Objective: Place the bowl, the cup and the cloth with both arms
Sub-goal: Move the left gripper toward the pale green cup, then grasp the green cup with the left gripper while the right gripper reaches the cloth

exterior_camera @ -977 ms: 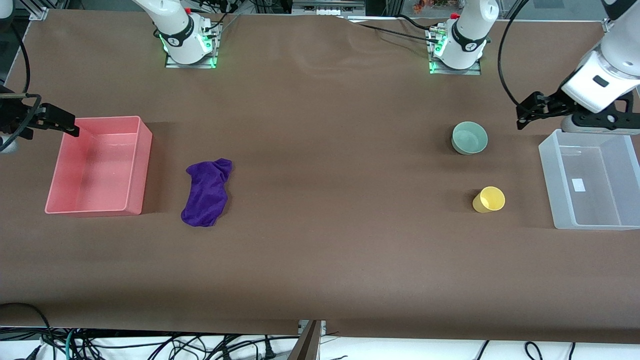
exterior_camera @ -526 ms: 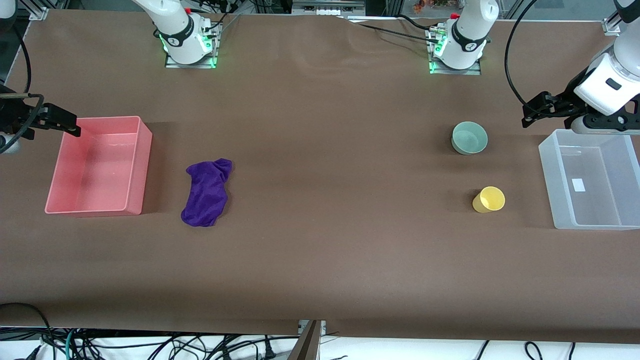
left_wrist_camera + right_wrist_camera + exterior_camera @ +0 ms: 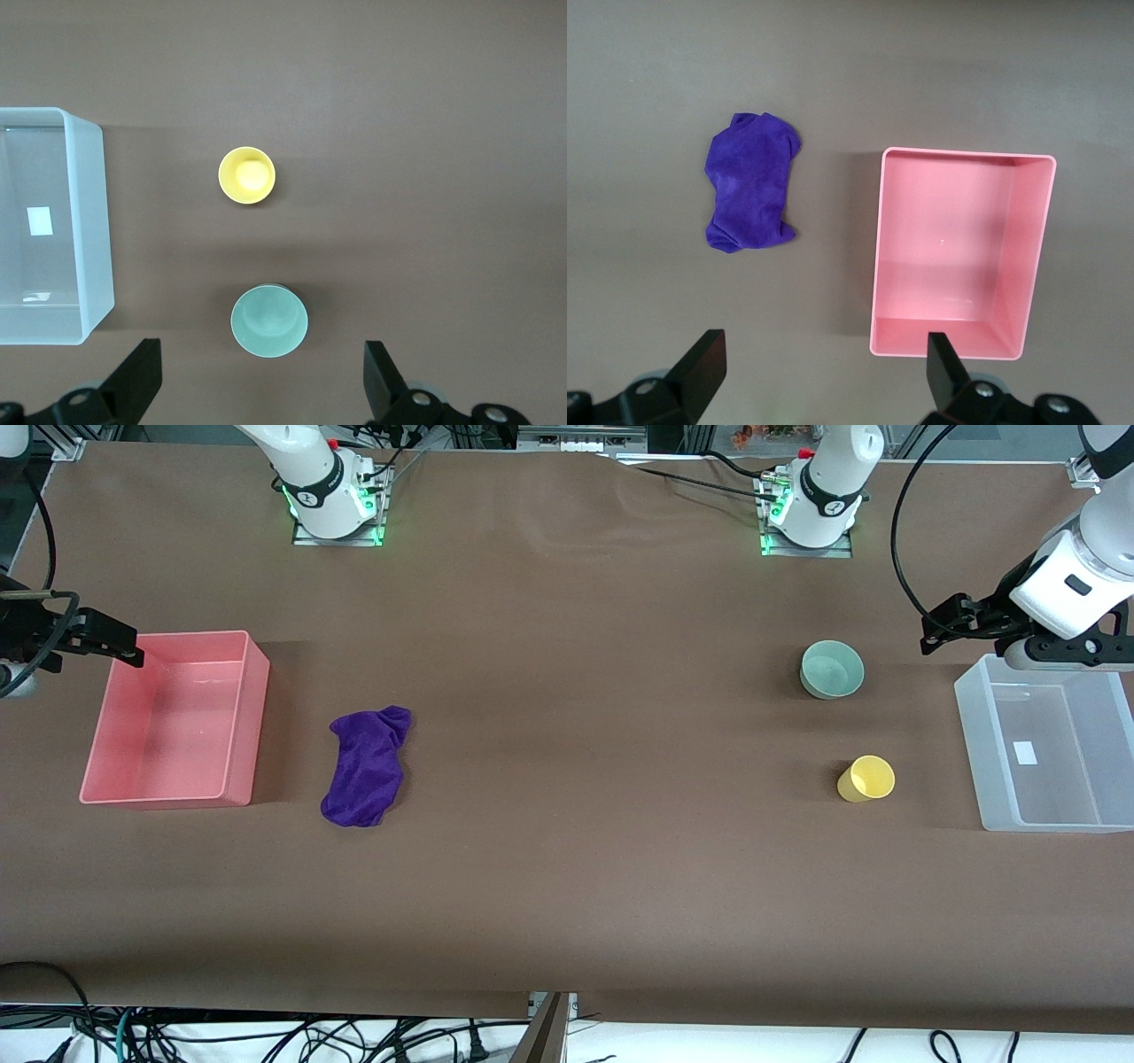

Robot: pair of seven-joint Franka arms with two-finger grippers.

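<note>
The sage-green bowl (image 3: 832,670) stands upright toward the left arm's end of the table. The yellow cup (image 3: 866,779) stands upright nearer to the front camera than the bowl. Both show in the left wrist view, the bowl (image 3: 269,320) and the cup (image 3: 247,175). The purple cloth (image 3: 366,765) lies crumpled beside the pink bin and also shows in the right wrist view (image 3: 749,181). My left gripper (image 3: 939,624) (image 3: 263,381) is open and empty, high over the table between the bowl and the clear bin. My right gripper (image 3: 111,642) (image 3: 824,367) is open and empty, high over the pink bin's edge.
A pink bin (image 3: 252,717) (image 3: 877,266) stands empty at the right arm's end of the table. A clear plastic bin (image 3: 970,744) (image 3: 96,221) stands empty at the left arm's end. Brown table covering lies between the cloth and the bowl.
The left arm's wrist has shifted slightly and its gripper has stayed at about the same height near the clear bin. The right gripper and the objects have hardly moved.
</note>
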